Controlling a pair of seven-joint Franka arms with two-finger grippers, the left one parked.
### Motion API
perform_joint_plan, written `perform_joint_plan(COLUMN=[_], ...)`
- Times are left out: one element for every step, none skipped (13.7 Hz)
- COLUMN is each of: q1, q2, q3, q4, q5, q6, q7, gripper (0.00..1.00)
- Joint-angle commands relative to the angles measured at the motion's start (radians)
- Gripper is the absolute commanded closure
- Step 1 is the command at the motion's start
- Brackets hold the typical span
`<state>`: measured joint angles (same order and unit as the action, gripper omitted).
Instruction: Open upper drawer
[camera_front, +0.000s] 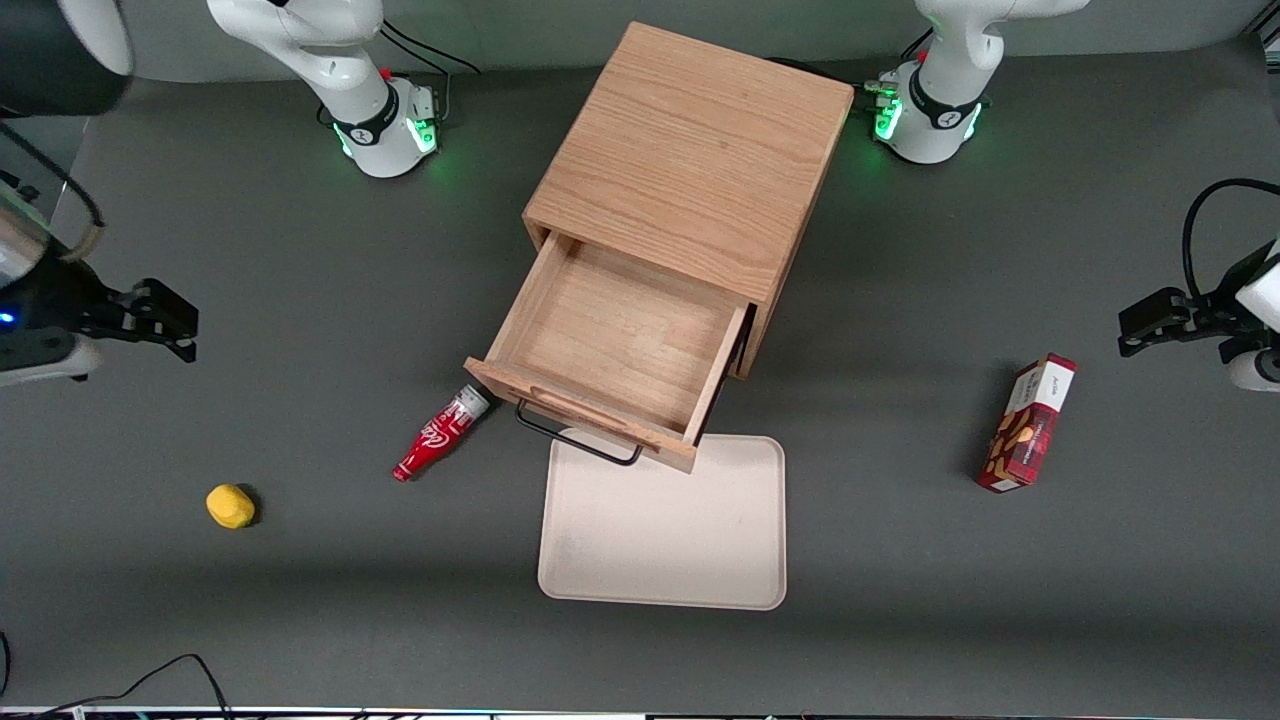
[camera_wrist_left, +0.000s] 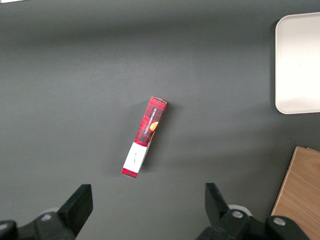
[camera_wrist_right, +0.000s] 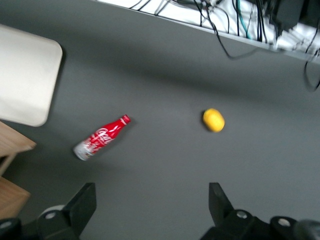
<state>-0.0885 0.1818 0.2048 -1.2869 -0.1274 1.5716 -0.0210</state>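
Note:
The wooden cube cabinet (camera_front: 690, 150) stands mid-table. Its upper drawer (camera_front: 610, 350) is pulled far out toward the front camera and is empty inside. Its thin black wire handle (camera_front: 575, 440) hangs over the tray's edge. The lower drawer is hidden beneath it. My right gripper (camera_front: 175, 325) is open and empty, well away from the cabinet toward the working arm's end of the table, hovering above the grey tabletop. In the right wrist view the open gripper (camera_wrist_right: 150, 200) holds nothing, and a corner of the drawer (camera_wrist_right: 12, 142) shows.
A cream tray (camera_front: 660, 570) lies in front of the drawer. A red bottle (camera_front: 440, 432) lies beside the drawer front, and a yellow lemon-like object (camera_front: 230, 505) lies nearer the camera. A red box (camera_front: 1028, 425) lies toward the parked arm's end.

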Motion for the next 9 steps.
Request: perform_joint_plan(q1=[-0.004,-0.004,-0.005,-0.005,-0.01,-0.011,-0.004,0.0,0.001], q2=[-0.059,-0.074,-0.099,-0.134,-0.166,-0.201,-0.205,-0.199,-0.196], q3=[-0.119,-0.133,-0.134,-0.136,-0.139,-0.16,-0.18,-0.183,-0.183], q4=[-0.084,-0.11,-0.141,-0.191,-0.253,-0.32,-0.322,-0.315,-0.304], q5=[0.094,0.097,0.115,0.136,0.14,0.161,0.167,0.169,0.166], q6=[0.045,0.054,0.07,0.096,0.151,0.21,0.217,0.214,0.214], q7=[0.108,0.16,0.217,0.234,0.236,0.221,0.183,0.162,0.162], gripper=[0.0,0.0,0.0,0.0,0.0,0.0,0.0,0.0,0.0])
